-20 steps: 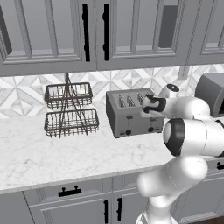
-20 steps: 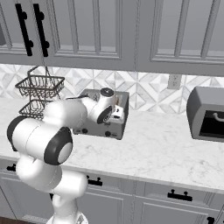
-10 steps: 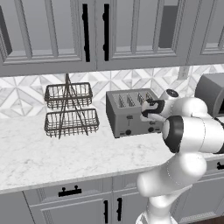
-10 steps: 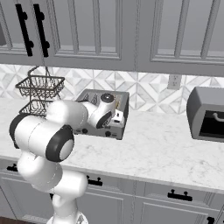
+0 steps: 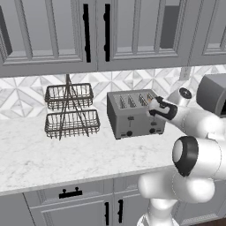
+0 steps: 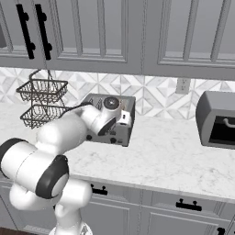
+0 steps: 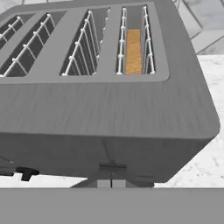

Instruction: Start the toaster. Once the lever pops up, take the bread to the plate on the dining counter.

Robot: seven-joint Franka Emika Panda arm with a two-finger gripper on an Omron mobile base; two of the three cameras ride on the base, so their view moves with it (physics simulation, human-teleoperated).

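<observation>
The boxy grey four-slot toaster (image 5: 134,114) stands on the marble worktop (image 5: 53,154) against the patterned backsplash, its front with two black knobs and two small levers facing out over the grey drawer fronts; the bread (image 7: 133,51) sits down inside the slot nearest the toaster's right end, a tan slice between white wire guides, its top edge below the slot rim; the other three slots show bare wire guides; the gripper (image 5: 155,107) is at the right front corner of the toaster, near the top edge, its fingers drawn together with nothing between them; from the hand camera the tips (image 7: 111,182) lie close to the lower front face, just under a small dark lever (image 7: 112,167), though whether they touch it cannot be told; a second black lever (image 7: 27,173) shows further left on the same face; a two-tier wire basket (image 5: 70,110) stands well to the left of the toaster; a darker rounded appliance (image 6: 216,119) sits apart on the right.
</observation>
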